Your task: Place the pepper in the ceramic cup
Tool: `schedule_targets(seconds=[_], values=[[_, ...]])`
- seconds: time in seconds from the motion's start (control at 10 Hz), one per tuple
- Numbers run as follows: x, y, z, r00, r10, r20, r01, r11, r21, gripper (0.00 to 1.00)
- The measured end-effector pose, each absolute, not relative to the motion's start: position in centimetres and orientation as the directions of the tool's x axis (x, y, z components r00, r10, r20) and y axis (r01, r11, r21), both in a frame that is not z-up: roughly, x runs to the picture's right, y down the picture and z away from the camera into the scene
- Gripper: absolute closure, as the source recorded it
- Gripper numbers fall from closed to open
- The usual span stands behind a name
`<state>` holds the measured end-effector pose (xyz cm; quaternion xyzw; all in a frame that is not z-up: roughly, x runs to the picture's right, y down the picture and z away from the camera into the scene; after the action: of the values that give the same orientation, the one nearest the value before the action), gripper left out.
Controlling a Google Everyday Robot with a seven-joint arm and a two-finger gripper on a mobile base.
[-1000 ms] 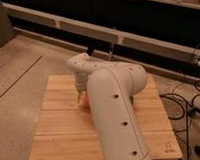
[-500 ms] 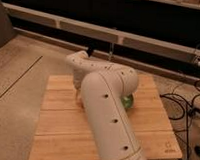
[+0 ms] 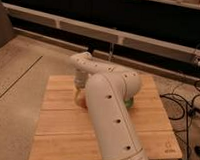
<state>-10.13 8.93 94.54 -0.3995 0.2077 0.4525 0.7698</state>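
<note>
Since a second ago, the thick white arm [image 3: 109, 115] has moved only slightly over the board, and a sliver of the green bowl [image 3: 128, 102] still shows at its right edge. The gripper [image 3: 80, 89] hangs under the bent wrist near the board's left-centre, pointing down with its jaws set wide and mostly hidden by the arm. Just below it lies a small pale-orange shape, probably the pepper [image 3: 81, 99]. Whether the gripper touches it cannot be told. The wide jaws and downward aim suggest it is lining up to pick the pepper up, so the task looks barely begun. The ceramic cup is not visible and may be behind the arm. Everything rests on a pale wooden plank tabletop [image 3: 56, 127]. Around it is a speckled grey floor [image 3: 18, 91], with dark cables [image 3: 192, 106] trailing at the right and a long pale rail [image 3: 145, 41] against a dark wall behind.
</note>
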Motion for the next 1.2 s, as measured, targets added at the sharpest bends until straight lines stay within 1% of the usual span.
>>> schedule_targets(seconds=[0.2, 0.3, 0.4, 0.5, 0.6, 0.9, 1.1, 1.2], values=[[-10.1, 9.3, 94.5, 0.49, 0.537, -0.687, -0.87, 0.25, -0.425, 0.37], [-10.0, 9.5, 94.4, 0.485, 0.539, -0.688, -0.872, 0.242, -0.425, 0.43], [-9.8, 9.6, 94.4, 0.479, 0.54, -0.691, -0.875, 0.237, -0.422, 0.53], [-9.6, 9.7, 94.3, 0.474, 0.541, -0.695, -0.878, 0.231, -0.42, 0.62], [-9.2, 9.8, 94.2, 0.465, 0.541, -0.701, -0.882, 0.221, -0.416, 0.74], [-8.9, 10.1, 94.2, 0.454, 0.544, -0.706, -0.888, 0.205, -0.412, 0.98], [-9.0, 9.6, 94.3, 0.451, 0.56, -0.695, -0.888, 0.206, -0.41, 1.0], [-9.3, 8.4, 94.3, 0.453, 0.578, -0.679, -0.887, 0.218, -0.406, 1.0]])
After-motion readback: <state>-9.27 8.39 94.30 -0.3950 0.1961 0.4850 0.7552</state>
